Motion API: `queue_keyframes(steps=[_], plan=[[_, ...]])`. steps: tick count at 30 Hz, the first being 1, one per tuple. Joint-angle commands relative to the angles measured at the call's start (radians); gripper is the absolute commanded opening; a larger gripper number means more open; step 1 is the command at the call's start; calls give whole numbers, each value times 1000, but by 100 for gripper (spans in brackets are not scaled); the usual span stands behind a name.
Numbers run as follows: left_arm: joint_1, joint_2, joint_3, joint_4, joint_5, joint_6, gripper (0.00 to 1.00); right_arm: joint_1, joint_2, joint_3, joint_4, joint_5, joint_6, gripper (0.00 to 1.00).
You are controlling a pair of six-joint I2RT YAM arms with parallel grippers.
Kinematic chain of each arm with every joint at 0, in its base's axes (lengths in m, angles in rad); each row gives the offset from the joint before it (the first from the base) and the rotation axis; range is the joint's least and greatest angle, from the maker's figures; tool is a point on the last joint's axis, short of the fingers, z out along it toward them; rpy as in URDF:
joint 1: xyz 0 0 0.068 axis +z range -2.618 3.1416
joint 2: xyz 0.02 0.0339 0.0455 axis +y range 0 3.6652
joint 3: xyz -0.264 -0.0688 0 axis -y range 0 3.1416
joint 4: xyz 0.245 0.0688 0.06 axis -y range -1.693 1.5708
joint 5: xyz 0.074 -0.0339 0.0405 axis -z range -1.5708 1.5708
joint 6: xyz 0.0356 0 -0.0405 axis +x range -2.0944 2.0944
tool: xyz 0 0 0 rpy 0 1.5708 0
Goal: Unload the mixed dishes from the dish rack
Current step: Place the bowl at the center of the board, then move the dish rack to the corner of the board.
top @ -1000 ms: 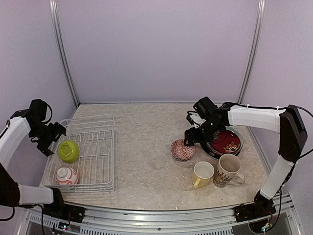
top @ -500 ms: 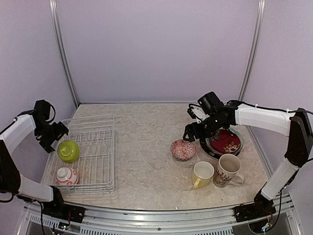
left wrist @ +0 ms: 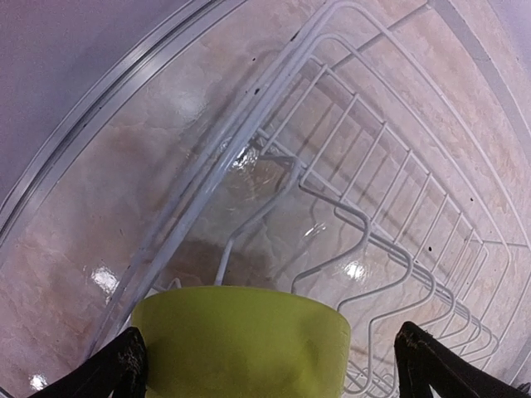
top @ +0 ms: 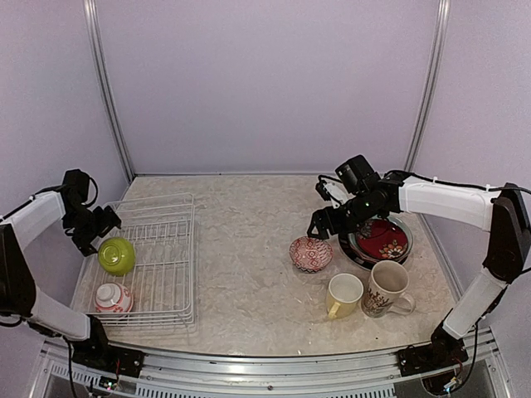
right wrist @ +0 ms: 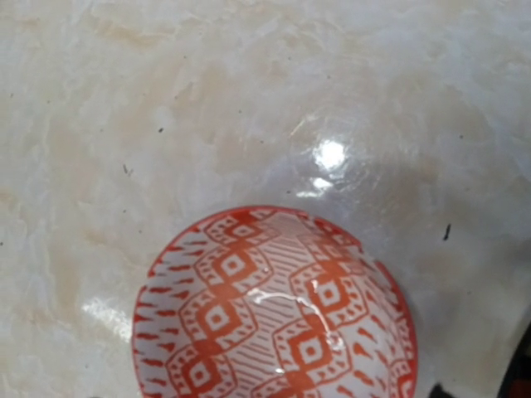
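Note:
The white wire dish rack [top: 166, 249] stands at the left. A lime-green bowl [top: 116, 254] and a small red-and-white bowl [top: 112, 297] are in it. My left gripper [top: 101, 227] is open at the green bowl's far side. In the left wrist view its fingertips [left wrist: 123, 369] straddle the green bowl [left wrist: 241, 340] without closing on it. A red-white patterned bowl [top: 310, 253] sits on the table. My right gripper [top: 322, 227] hovers open just above and behind it. The right wrist view looks down into that bowl [right wrist: 274, 319]; the fingers are almost out of that view.
A dark red floral plate [top: 382, 240] tops a stack of plates at the right. A yellow mug [top: 343, 294] and a cream patterned mug [top: 387, 288] stand in front of it. The rack's upright wires [left wrist: 348, 215] rise beyond the green bowl.
My left gripper has moved in and down to the green bowl's rim. My right gripper has risen off the patterned bowl, which stays on the table.

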Motion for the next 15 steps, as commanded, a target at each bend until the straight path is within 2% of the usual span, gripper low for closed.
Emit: queue_keyframes(steps=[1,4,15], plan=[[-37,-40,-38,-26,119,-17,99,8,-11,1,5,-20,-2,82],[-77,-79,-53,-3,170,-26,99,8,-19,2,7,-22,11,82],[-146,-122,-43,-52,175,-62,99,8,-84,-63,42,-18,61,82]])
